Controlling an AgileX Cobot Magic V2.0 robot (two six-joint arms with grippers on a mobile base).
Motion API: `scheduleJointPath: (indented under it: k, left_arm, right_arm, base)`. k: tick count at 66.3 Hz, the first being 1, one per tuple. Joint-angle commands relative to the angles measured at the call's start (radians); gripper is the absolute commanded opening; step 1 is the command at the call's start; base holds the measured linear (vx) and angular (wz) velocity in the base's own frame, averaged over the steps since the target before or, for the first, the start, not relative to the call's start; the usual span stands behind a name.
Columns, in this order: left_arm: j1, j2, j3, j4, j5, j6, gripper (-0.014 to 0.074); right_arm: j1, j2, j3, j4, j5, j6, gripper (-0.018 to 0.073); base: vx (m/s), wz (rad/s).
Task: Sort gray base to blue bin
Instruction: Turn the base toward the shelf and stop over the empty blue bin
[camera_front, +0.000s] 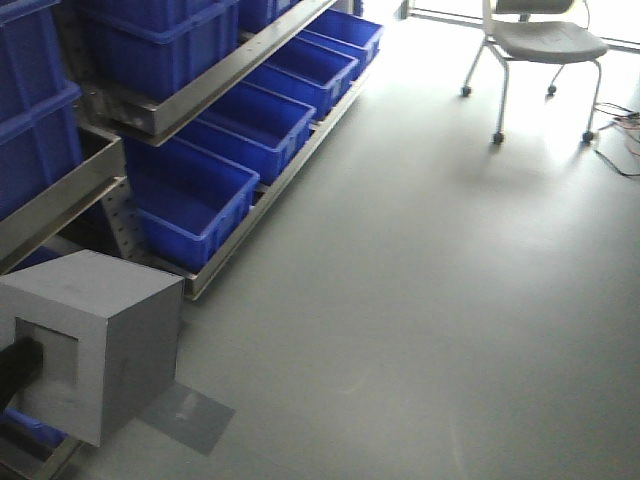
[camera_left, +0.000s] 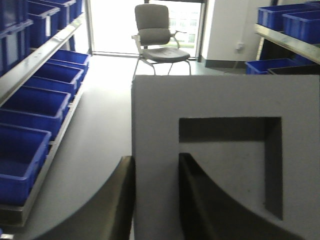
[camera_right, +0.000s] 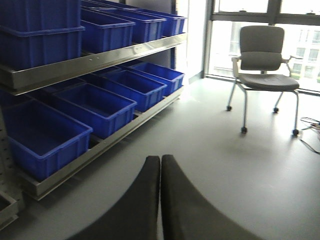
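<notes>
The gray base (camera_front: 110, 335) is a light-gray cube held off the floor at the lower left of the front view. It fills the lower right of the left wrist view (camera_left: 215, 100), with its square recess facing the camera. My left gripper (camera_left: 156, 167) is shut on the cube's wall, one finger (camera_left: 117, 205) outside and the other finger (camera_left: 200, 205) inside the recess. A dark finger (camera_front: 18, 365) shows in the recess in the front view. Several blue bins sit in a row on the low shelf; the nearest blue bin (camera_front: 195, 200) is open and empty. My right gripper (camera_right: 160, 162) is shut and empty above the floor.
A metal shelf rack (camera_front: 230, 92) with blue bins runs along the left. A second rack (camera_left: 287, 37) stands at the right of the left wrist view. A gray wheeled chair (camera_front: 545, 45) and floor cables (camera_front: 620, 140) are at the far right. Gray floor (camera_front: 420, 300) lies between.
</notes>
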Motion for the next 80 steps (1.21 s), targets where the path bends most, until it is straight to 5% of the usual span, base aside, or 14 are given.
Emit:
scheduleJointPath:
  k: [1,80]
  left_arm:
    - [-0.006,0.003,-0.034,-0.002,-0.107,-0.006,-0.0006]
    - [-0.006,0.003,-0.034,-0.002,-0.107,-0.006,-0.0006]
  right_arm:
    - [-0.005,-0.011,0.014,-0.011,-0.078,-0.005,-0.0009]
    - [-0.005,-0.011,0.014,-0.011,-0.078,-0.005,-0.0009]
  base:
    - [0.28,0.75]
    - [0.20,0.73]
